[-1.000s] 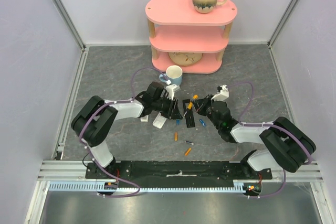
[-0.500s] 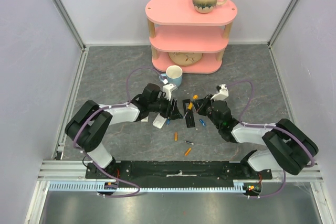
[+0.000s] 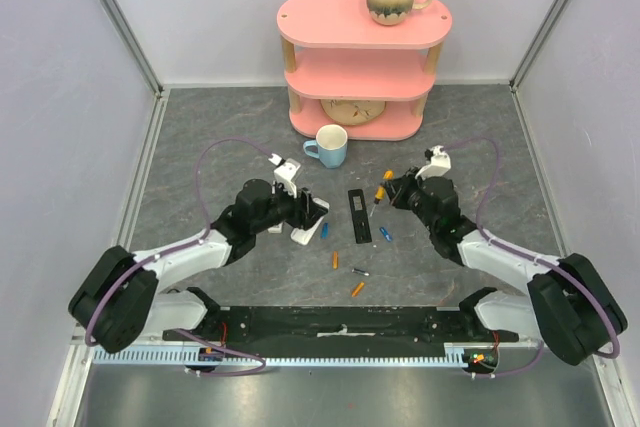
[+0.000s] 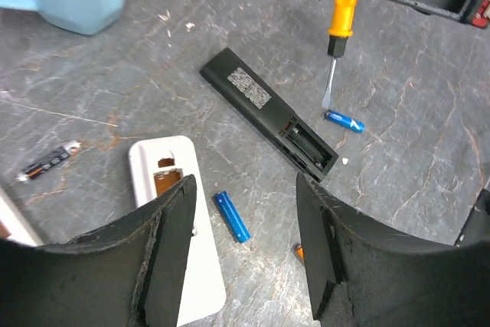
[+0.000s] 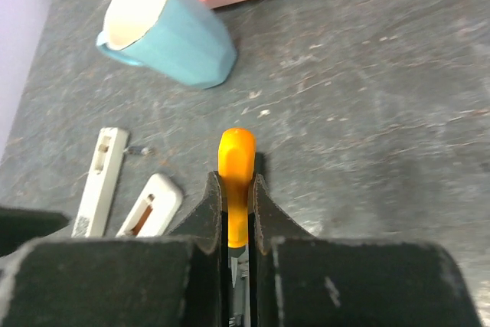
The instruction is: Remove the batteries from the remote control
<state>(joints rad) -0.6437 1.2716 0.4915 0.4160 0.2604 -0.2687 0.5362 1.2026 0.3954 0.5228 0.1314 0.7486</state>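
The screwdriver (image 5: pixel 236 160) is pinched in the right claw (image 5: pixel 238 198); the left claw (image 4: pixel 243 250) is spread over a loose blue battery (image 4: pixel 232 217). The black remote (image 4: pixel 256 105) beyond appears emptied, so the white remote (image 4: pixel 174 216) should be checked next.

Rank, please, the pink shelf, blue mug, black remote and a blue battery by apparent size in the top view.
Largest: pink shelf
Then blue mug and black remote, close (mug bulkier, remote longer)
Smallest: blue battery
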